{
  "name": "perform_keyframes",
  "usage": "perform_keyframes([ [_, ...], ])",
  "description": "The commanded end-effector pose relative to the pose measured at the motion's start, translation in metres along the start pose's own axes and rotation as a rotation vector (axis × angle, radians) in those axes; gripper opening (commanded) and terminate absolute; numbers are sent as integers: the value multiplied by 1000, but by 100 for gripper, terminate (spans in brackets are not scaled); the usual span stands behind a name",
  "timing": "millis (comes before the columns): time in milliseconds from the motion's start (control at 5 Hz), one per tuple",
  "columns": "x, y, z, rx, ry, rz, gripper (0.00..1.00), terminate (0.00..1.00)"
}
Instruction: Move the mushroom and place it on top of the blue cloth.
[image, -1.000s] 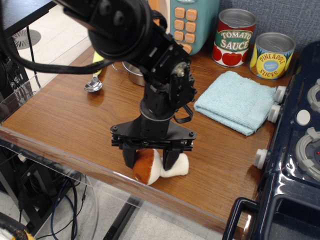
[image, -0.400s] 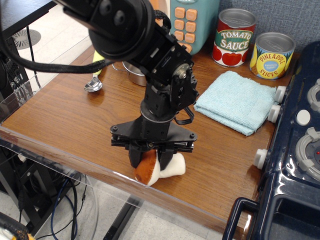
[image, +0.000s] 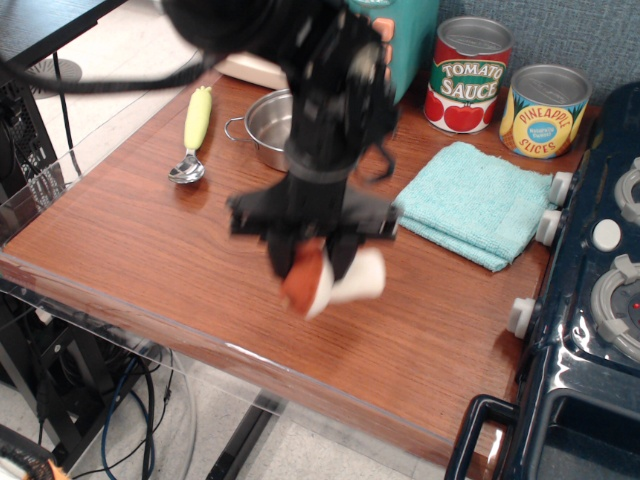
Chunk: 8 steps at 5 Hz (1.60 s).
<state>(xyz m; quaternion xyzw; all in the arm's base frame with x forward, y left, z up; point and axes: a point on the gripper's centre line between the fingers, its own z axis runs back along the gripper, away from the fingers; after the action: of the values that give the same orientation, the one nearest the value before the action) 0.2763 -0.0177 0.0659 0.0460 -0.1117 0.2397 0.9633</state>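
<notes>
Reddish-brown cap, fat white stem: mushroom (image: 330, 280) looks blurry on my feed.
My gripper (image: 312, 262) pinches it, left of the blue cloth (image: 470, 203).

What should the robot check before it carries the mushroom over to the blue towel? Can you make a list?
1. Mushroom held in the tool: ok, the fingers are closed around it.
2. Mushroom lifted off the table: looks ok, though the picture is blurry.
3. Top of the blue cloth free: ok, nothing lies on it.
4. Path to the cloth: ok, bare wood between them.
5. Cans out of the way: ok, the tomato sauce can and pineapple can stand behind the cloth.
6. Grip firm enough: cannot tell, too blurry.
</notes>
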Motion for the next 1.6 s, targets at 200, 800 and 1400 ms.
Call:
perform_keyframes([
  [200, 76, -84, 27, -137, -75, -163, 0, 0],
  [800, 92, -118, -19, -106, -15, -255, 0, 0],
  [1400, 88, -102, -10, -99, -26, -156, 100, 0],
])
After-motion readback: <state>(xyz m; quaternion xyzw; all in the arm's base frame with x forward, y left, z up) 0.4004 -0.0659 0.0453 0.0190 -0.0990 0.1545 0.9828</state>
